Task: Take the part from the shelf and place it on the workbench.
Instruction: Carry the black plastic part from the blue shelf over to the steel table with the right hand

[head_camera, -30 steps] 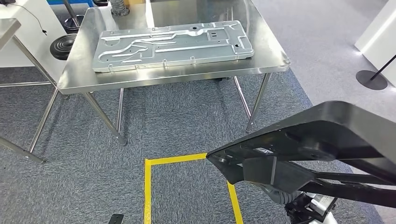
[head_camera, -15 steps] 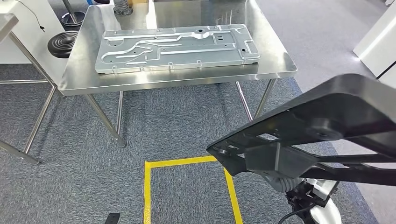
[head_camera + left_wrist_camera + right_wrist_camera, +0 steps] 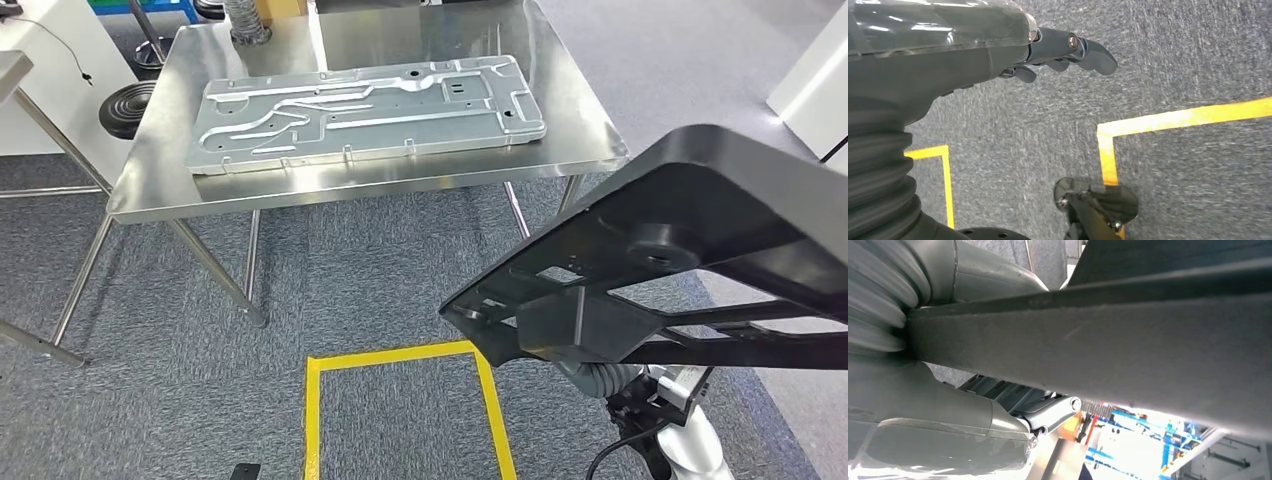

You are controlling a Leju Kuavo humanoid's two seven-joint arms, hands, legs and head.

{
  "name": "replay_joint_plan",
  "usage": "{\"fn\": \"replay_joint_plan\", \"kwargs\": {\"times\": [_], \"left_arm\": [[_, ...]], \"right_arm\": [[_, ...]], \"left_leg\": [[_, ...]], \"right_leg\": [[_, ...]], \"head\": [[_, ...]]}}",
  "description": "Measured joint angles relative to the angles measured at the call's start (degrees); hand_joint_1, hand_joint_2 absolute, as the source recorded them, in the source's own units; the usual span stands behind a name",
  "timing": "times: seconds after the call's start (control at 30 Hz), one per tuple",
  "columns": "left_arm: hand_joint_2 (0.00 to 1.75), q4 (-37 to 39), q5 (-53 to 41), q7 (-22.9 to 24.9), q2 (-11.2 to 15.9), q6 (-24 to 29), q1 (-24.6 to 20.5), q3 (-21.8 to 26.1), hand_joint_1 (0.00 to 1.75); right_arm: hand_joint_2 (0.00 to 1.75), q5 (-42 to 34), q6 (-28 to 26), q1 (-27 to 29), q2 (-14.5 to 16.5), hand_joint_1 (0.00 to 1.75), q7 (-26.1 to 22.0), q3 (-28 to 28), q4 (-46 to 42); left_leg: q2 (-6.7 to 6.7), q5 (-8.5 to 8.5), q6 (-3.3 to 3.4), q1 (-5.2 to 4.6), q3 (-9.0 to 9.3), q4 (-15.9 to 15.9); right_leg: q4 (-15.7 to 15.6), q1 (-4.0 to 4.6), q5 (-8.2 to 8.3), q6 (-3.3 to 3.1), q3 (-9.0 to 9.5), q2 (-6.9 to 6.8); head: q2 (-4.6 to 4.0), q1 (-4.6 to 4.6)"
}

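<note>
Mostly hidden right hand [image 3: 948,440] gripping black part [image 3: 680,260], its far end cut off, left hand [image 3: 1058,50] fingers loose, empty.

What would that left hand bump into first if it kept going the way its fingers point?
Probably just the carpet. The left hand hangs with its fingers spread and holding nothing, above grey floor with yellow tape beside their line. Nothing else seems to lie ahead, though depth is hard to judge.
</note>
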Motion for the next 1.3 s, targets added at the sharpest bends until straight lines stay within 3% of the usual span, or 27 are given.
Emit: {"fn": "replay_joint_plan", "kwargs": {"times": [0.07,0.1,0.13,0.27,0.33,0.4,0.43,0.47,0.5,0.57,0.63,0.7,0.8,0.87,0.93,0.97,1.0,1.07,1.13,1.3], "left_arm": [[1.75,0.0,0.2,-0.3,0.1,0.0,0.3,0.1,0.00],[1.75,0.0,0.3,-0.5,0.1,-0.1,0.4,0.1,0.00],[1.75,0.0,0.3,-0.6,0.1,-0.1,0.5,0.2,0.00],[1.75,0.0,0.7,-0.8,0.2,-0.1,1.0,0.7,0.00],[1.75,0.0,0.8,-0.8,0.2,0.0,0.9,1.0,0.00],[1.75,0.0,0.8,-0.9,0.2,0.0,0.9,1.0,0.00],[1.75,0.0,0.7,-0.9,0.2,0.0,1.0,1.0,0.00],[1.75,0.0,0.6,-0.9,0.2,0.0,1.1,1.1,0.00],[1.75,0.0,0.5,-0.9,0.2,0.0,1.2,1.1,0.00],[1.75,0.0,0.2,-0.9,0.2,0.0,1.2,1.1,0.00],[1.75,0.0,0.0,-0.9,0.1,0.0,1.2,1.1,0.00],[1.75,0.0,-0.3,-0.8,0.0,0.0,1.1,1.1,0.00],[1.75,0.0,-0.7,-0.7,0.0,0.0,0.9,1.0,0.00],[1.75,0.0,-0.9,-0.6,0.0,0.0,0.8,0.9,0.00],[1.75,0.0,-1.0,-0.4,0.0,0.0,0.8,0.9,0.00],[1.75,0.0,-1.0,-0.3,0.0,0.0,0.8,0.9,0.00],[1.75,0.0,-1.1,-0.3,0.0,0.0,0.8,0.9,0.00],[1.75,0.0,-1.1,-0.1,0.0,0.1,0.8,0.9,0.00],[1.75,0.0,-1.1,0.1,0.0,0.1,0.6,0.8,0.00],[1.75,0.0,-0.9,0.1,0.0,0.2,0.5,0.8,0.00]], "right_arm": [[1.75,0.0,0.0,0.2,0.1,1.55,0.0,0.3,0.0],[1.75,0.0,0.0,0.4,0.1,1.55,0.0,0.3,0.0],[1.75,0.0,0.0,0.6,0.1,1.55,-0.2,0.4,0.0],[1.75,0.0,0.1,0.9,0.1,1.55,-0.6,0.5,0.0],[1.75,0.0,0.1,0.7,0.1,1.55,-0.6,0.6,0.0],[1.75,0.0,0.1,0.7,0.1,1.55,-0.7,0.6,0.2],[1.75,-0.1,0.1,0.8,0.1,1.55,-0.7,0.7,0.3],[1.75,-0.1,0.0,1.1,0.1,1.55,-0.8,0.7,0.3],[1.75,-0.1,0.0,1.4,0.1,1.55,-0.9,0.7,0.3],[1.75,-0.1,-0.2,1.9,0.0,1.55,-1.3,0.7,0.2],[1.75,-0.1,-0.3,2.3,0.0,1.55,-1.5,0.7,0.0],[1.75,0.0,-0.5,2.8,-0.1,1.55,-1.7,0.6,-0.2],[1.75,0.1,-0.8,3.6,-0.2,1.55,-1.7,0.5,-0.9],[1.75,0.2,-0.9,3.8,-0.3,1.55,-1.8,0.4,-1.3],[1.75,0.2,-0.9,4.1,-0.3,1.55,-1.8,0.2,-1.3],[1.75,0.2,-0.8,4.3,-0.4,1.55,-1.8,0.1,-1.3],[1.75,0.2,-0.7,4.4,-0.5,1.55,-1.8,0.0,-1.3],[1.75,0.2,-0.6,4.6,-0.7,1.55,-1.8,-0.2,-1.3],[1.75,0.2,-0.4,4.5,-0.8,1.55,-1.8,-0.4,-1.4],[1.75,0.4,-0.2,4.1,-1.0,1.55,-1.8,-0.8,-1.5]], "left_leg": [[-0.02,5.21,0.49,-0.07,2.84,-7.9],[-0.04,6.79,0.74,-0.17,4.16,-11.4],[-0.05,7.46,0.97,-0.28,4.91,-13.4],[-0.09,7.09,2.05,-0.29,5.42,-14.8],[-0.09,7.01,2.63,-0.05,6.00,-15.3],[-0.09,6.61,2.92,-0.11,6.37,-15.3],[-0.10,6.35,2.97,-0.14,6.63,-15.3],[-0.13,6.07,2.97,-0.16,6.97,-15.3],[-0.18,5.77,2.95,-0.17,7.43,-15.3],[-0.25,5.02,2.75,-0.21,8.45,-15.3],[-0.28,4.35,2.26,-0.38,9.06,-15.2],[-0.24,3.94,1.65,-0.46,9.29,-15.4],[-0.02,2.53,0.81,-0.49,8.98,-13.9],[0.03,-0.47,0.37,-0.36,6.11,-7.6],[0.02,-3.01,0.09,-0.18,1.81,0.0],[0.02,-2.74,0.01,-0.12,0.50,1.6],[0.03,-1.28,-0.01,-0.07,0.27,1.0],[0.04,3.92,0.22,-0.01,2.65,-6.2],[0.04,6.79,0.63,-0.17,5.28,-12.6],[-0.08,6.53,2.10,-0.25,6.37,-14.8]], "right_leg": [[0.1,0.09,-0.86,0.32,1.04,0.11],[0.2,0.22,-1.24,0.57,1.31,0.15],[0.3,0.30,-1.52,0.86,1.39,0.18],[0.6,0.19,-2.23,2.13,1.26,0.15],[5.0,0.04,-4.35,2.70,-0.83,0.04],[13.1,-0.01,-7.35,3.08,-5.49,0.01],[16.2,-0.03,-7.89,3.19,-7.60,0.01],[17.4,-0.03,-7.32,3.20,-8.81,0.01],[16.2,-0.01,-5.52,3.10,-8.80,0.01],[8.2,0.13,-0.24,2.54,-5.97,-0.03],[1.9,0.50,2.36,1.86,-3.45,-0.07],[0.9,0.84,2.02,1.32,-3.03,-0.01],[0.1,0.34,1.83,0.47,-2.22,0.07],[-0.3,0.16,1.53,-0.01,-1.47,-0.05],[-0.3,0.19,1.05,-0.21,-0.99,-0.08],[-0.2,0.21,0.77,-0.20,-0.69,-0.03],[-0.2,0.21,0.44,-0.13,-0.31,0.04],[0.0,0.20,-0.37,0.14,0.65,0.17],[0.3,0.41,-1.09,0.67,1.18,0.26],[1.3,0.30,-2.33,2.25,0.88,0.23]], "head": [[0.00,0.00],[0.00,0.00],[-0.01,0.01],[0.00,0.01],[-0.01,0.01],[-0.01,0.01],[-0.01,0.01],[0.00,0.01],[0.00,0.01],[-0.01,0.01],[0.00,0.01],[0.00,0.01],[0.00,0.01],[-0.01,0.00],[-0.01,0.00],[-0.02,0.01],[-0.02,0.01],[-0.02,0.01],[-0.01,0.01],[0.00,0.01]]}}
